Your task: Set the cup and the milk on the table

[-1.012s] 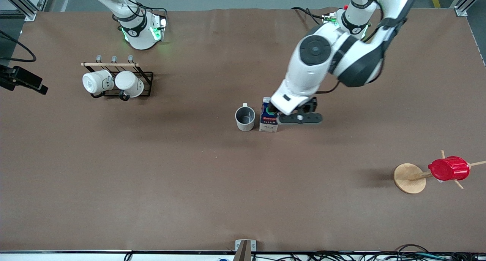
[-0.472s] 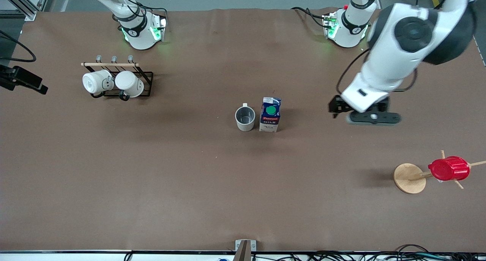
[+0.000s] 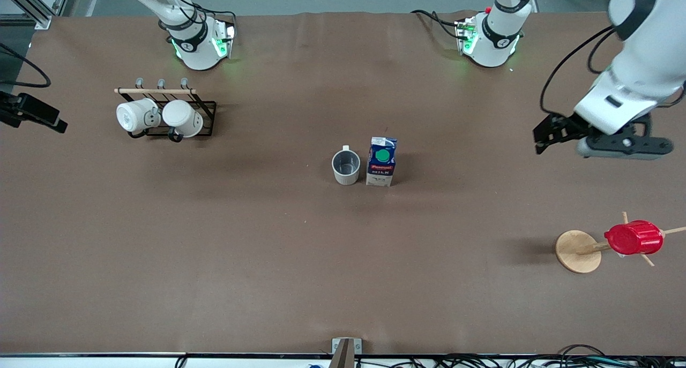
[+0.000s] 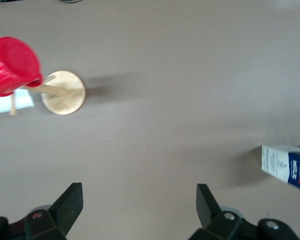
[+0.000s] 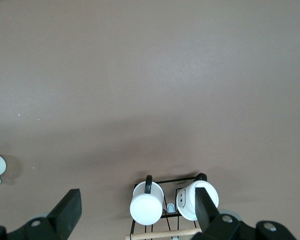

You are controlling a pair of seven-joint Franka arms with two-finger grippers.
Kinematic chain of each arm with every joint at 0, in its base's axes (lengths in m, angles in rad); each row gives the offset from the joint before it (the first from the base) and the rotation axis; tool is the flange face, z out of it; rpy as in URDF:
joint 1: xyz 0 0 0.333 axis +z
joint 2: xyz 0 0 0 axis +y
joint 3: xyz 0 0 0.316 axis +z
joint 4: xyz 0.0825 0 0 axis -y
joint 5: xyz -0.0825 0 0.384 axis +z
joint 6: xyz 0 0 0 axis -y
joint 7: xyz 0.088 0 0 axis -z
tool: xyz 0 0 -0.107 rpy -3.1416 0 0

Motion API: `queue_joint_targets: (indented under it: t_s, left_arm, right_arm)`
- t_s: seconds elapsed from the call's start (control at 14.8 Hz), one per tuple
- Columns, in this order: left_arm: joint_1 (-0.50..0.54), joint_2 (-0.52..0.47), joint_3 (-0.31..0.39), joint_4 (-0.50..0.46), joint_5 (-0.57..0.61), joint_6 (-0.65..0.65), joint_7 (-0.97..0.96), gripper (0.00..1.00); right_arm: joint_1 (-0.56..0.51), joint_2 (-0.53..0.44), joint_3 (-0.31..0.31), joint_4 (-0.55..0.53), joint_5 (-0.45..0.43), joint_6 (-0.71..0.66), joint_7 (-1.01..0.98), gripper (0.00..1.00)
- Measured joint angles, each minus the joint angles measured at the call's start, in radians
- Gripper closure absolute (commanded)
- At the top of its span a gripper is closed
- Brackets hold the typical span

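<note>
The cup (image 3: 346, 167), cream-white with a grey inside, stands upright on the brown table (image 3: 268, 261) near its middle. The milk (image 3: 381, 167), a dark-blue and white carton with a green cap, stands right beside it, toward the left arm's end. My left gripper (image 3: 624, 145) is up over bare table near the left arm's end, well away from the carton, open and empty (image 4: 139, 200). The carton shows at the edge of the left wrist view (image 4: 287, 165). My right gripper (image 5: 137, 210) is open and empty, high over the mug rack; it shows at the left edge of the front view.
A black wire rack (image 3: 206, 108) with two white mugs (image 3: 136, 116) (image 3: 183, 117) stands near the right arm's base. A red ribbed cup (image 3: 633, 238) hangs on a wooden peg stand (image 3: 578, 251) near the left arm's end, nearer the front camera.
My left gripper has left the milk carton standing beside the cup and swung away toward the left arm's end of the table. The right arm has not moved.
</note>
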Motion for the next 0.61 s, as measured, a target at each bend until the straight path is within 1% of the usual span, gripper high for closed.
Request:
queue_joint_targets:
  t_s: [0.2, 0.47, 0.61]
  left_arm:
    - [-0.001, -0.005, 0.005, 0.067, -0.004, -0.089, 0.017, 0.00]
    - [0.000, 0.027, 0.006, 0.220, -0.033, -0.220, 0.017, 0.00]
    - [0.002, 0.042, 0.009, 0.245, -0.041, -0.239, 0.017, 0.01]
  right_arm:
    - [0.000, 0.000, 0.000, 0.000, 0.000, 0.000, 0.000, 0.00]
    - [0.000, 0.000, 0.000, 0.000, 0.000, 0.001, 0.000, 0.00]
    - [0.000, 0.000, 0.000, 0.000, 0.000, 0.002, 0.000, 0.00]
